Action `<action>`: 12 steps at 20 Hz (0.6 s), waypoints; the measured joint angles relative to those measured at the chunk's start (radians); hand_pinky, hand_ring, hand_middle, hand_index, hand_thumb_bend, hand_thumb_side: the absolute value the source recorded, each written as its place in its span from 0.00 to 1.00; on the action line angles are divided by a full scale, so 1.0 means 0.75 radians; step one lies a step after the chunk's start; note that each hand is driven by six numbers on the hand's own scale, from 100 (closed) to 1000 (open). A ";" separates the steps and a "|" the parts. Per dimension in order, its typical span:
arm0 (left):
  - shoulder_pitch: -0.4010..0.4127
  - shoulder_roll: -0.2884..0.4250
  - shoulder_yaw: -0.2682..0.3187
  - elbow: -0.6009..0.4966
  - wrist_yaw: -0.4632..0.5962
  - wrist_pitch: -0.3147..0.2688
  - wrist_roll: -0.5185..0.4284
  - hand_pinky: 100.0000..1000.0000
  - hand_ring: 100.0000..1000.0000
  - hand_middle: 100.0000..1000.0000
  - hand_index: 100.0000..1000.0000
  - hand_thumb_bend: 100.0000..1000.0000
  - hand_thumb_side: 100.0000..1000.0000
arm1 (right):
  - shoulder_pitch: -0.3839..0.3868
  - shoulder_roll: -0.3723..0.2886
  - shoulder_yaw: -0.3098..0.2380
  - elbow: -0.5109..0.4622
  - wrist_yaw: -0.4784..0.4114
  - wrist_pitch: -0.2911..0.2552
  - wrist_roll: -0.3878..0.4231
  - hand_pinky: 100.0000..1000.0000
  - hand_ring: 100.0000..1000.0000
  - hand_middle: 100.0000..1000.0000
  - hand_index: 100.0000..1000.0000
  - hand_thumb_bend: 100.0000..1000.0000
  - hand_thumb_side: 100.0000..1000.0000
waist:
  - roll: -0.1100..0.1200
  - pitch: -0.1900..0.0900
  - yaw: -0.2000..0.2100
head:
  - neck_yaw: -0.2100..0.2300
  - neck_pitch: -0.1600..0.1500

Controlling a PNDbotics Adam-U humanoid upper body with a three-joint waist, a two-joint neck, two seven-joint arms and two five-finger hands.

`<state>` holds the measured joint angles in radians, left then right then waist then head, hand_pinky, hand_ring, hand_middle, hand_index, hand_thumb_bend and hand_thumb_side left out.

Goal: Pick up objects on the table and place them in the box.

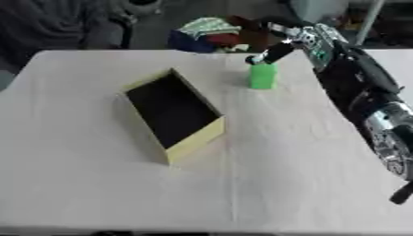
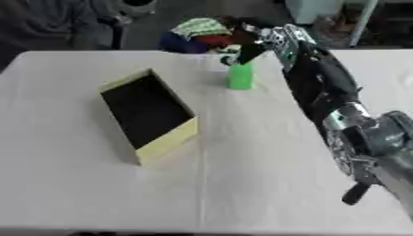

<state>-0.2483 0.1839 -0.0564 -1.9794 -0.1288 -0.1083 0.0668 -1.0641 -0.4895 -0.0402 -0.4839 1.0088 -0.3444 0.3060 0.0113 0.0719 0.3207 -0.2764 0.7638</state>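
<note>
A green upright block [image 1: 262, 76] stands on the cloth-covered table [image 1: 97, 184], toward the far right. My right hand [image 1: 278, 50] reaches in from the right and sits at the block's top edge; whether it holds the block is unclear. An open yellow box [image 1: 197, 140] with a dark inside lies at an angle in the middle of the table, to the left of the block and apart from it. My left hand does not show.
My right arm [image 2: 322, 87] stretches along the table's right side, from the near right corner to the far edge. A heap of coloured cloth [image 1: 206, 31] lies beyond the far edge. Bare tablecloth surrounds the box on the left and front.
</note>
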 measured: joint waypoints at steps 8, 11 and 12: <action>-0.002 0.000 -0.001 0.000 0.000 0.002 -0.002 0.60 0.62 0.70 0.79 0.49 0.56 | 0.014 -0.009 -0.018 0.067 0.038 0.043 0.009 0.99 1.00 0.98 0.97 0.37 0.41 | 0.002 0.001 0.003 | -0.003 -0.001; -0.003 0.000 -0.001 0.000 0.000 0.002 -0.002 0.60 0.62 0.70 0.79 0.49 0.56 | 0.024 -0.011 -0.020 0.085 0.045 0.054 0.014 0.99 1.00 0.98 0.96 0.37 0.41 | 0.003 0.002 0.005 | -0.004 -0.001; -0.004 0.000 -0.001 0.000 0.000 0.002 -0.002 0.60 0.62 0.70 0.79 0.48 0.56 | 0.025 -0.011 -0.020 0.090 0.047 0.059 0.014 0.99 1.00 0.98 0.96 0.36 0.41 | 0.003 0.002 0.006 | -0.004 -0.001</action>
<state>-0.2512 0.1839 -0.0569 -1.9796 -0.1288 -0.1066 0.0652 -1.0455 -0.4981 -0.0551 -0.4163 1.0443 -0.3005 0.3167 0.0134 0.0734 0.3254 -0.2793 0.7629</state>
